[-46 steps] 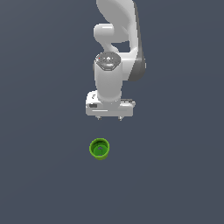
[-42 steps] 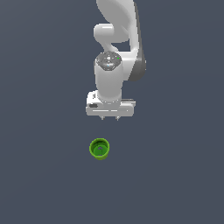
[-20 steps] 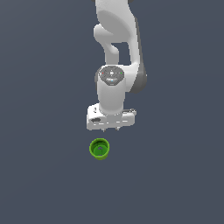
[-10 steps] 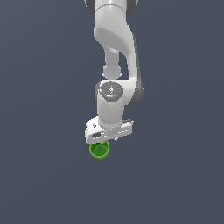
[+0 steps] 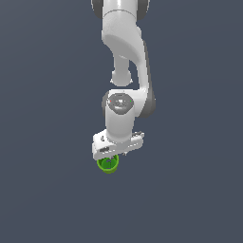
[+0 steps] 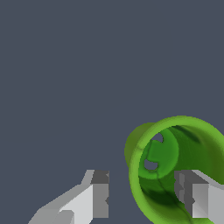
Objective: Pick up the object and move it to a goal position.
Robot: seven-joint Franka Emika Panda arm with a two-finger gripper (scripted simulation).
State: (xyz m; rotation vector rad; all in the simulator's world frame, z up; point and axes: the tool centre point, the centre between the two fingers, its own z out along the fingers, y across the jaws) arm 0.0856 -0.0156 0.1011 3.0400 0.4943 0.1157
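The hand [image 5: 114,156] is spread, unclenched, straddling the green cup's [image 6: 179,168] wall; gripping, lifting and carrying are judged outstanding.

Your cup [image 5: 108,164] [image 6: 175,168] is small, round, bright green, with a darker hollow inside. It stands upright on the grey floor, mouth up. In the exterior view all but its top edge shows, below centre.

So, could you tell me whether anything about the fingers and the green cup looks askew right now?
Yes. In the wrist view the green cup is off-centre: one of the fingers sits over its hollow inside while the other stands outside its wall, so the gripper straddles the rim rather than the whole cup.
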